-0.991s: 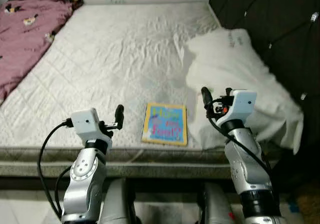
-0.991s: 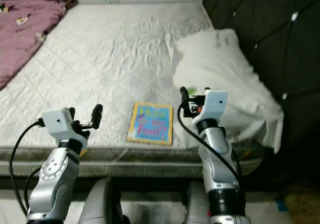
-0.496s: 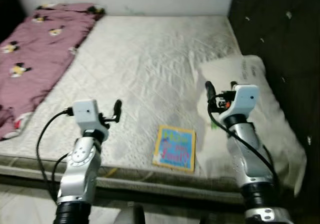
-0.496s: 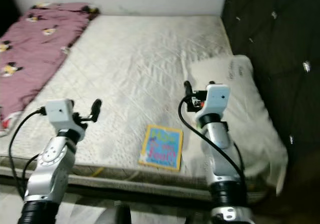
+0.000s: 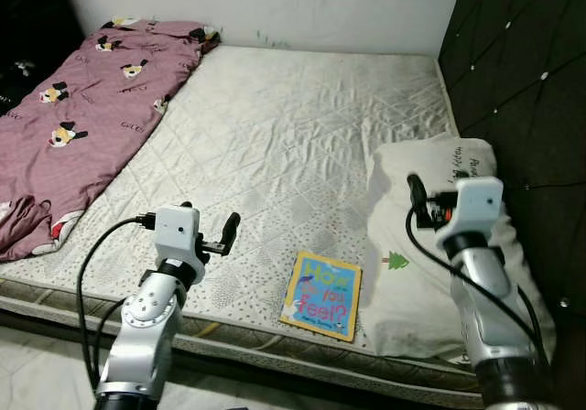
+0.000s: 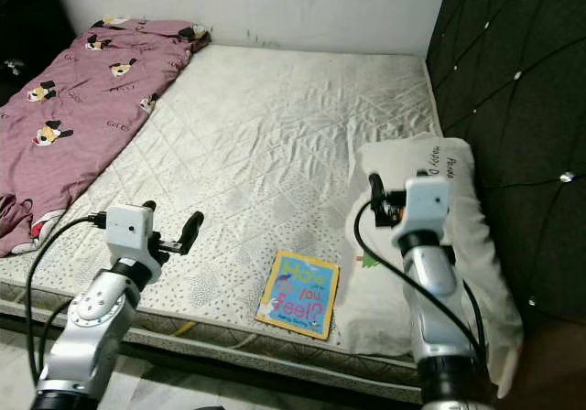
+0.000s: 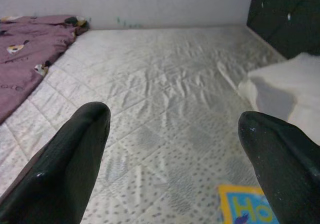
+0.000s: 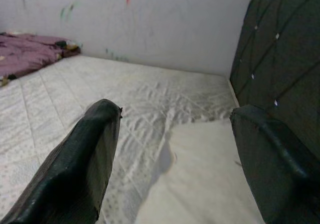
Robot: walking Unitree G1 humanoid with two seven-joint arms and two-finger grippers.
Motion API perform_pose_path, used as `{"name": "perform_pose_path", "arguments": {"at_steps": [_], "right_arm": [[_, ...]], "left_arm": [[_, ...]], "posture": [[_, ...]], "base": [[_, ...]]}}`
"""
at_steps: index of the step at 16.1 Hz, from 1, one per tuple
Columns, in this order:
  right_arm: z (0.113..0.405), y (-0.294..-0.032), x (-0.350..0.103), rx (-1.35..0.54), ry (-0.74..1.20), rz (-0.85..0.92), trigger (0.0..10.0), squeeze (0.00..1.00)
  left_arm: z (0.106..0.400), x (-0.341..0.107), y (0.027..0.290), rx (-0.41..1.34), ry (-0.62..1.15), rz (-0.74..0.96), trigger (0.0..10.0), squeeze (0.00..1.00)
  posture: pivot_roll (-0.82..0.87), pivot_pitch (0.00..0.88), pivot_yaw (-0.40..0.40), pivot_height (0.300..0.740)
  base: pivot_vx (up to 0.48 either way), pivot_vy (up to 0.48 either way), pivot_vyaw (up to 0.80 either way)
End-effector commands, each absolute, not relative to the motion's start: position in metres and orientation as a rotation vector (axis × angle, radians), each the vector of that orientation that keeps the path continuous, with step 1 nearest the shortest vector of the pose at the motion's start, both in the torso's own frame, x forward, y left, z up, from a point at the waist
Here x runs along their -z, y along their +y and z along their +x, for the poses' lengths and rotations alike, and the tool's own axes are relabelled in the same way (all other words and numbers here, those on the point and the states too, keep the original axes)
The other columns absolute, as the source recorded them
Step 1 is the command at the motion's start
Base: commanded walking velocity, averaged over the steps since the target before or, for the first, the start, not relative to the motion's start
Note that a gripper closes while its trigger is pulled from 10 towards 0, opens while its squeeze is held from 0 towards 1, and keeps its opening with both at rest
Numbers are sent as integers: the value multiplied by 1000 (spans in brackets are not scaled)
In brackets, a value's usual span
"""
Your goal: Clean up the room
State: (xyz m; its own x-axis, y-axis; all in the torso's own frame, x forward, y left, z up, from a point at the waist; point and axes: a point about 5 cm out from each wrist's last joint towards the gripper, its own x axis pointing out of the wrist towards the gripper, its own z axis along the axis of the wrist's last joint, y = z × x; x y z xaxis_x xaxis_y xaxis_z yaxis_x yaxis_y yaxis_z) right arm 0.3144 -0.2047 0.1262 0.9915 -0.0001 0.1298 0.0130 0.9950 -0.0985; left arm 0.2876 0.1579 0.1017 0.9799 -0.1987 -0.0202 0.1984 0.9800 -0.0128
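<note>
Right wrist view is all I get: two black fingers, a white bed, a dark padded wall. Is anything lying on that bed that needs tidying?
Observer: Yes, a colourful children's book lies near the bed's front edge, beside the white pillow.
Operator: Anything else on the bed?
Observer: A purple blanket with cartoon prints is spread along the robot's left side of the mattress.
Operator: Is the other pincer holding something?
Observer: No. The left pincer is open and empty, above the mattress to the left of the book. The right pincer is open too, over the pillow.

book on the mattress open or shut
Shut: the book lies flat on the mattress, front cover facing up.
</note>
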Motion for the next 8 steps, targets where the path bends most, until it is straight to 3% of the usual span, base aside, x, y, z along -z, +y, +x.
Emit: {"name": "perform_pose_path", "arguments": {"at_steps": [1,5,8], "right_arm": [[312,-204,-128,24,-143,-85,10000,0],[310,-197,-134,12,-151,-124,10000,0],[298,-209,-133,-7,-162,-245,10000,0]], "left_arm": [[286,-99,157,185,22,-32,10000,0],[291,-109,155,140,-47,-43,10000,0],[286,-110,155,203,-40,-14,10000,0]], "posture": [[-9,0,44,740],[-24,0,5,740],[-45,0,29,740]], "base": [[0,0,0],[0,0,0],[0,0,0]]}}
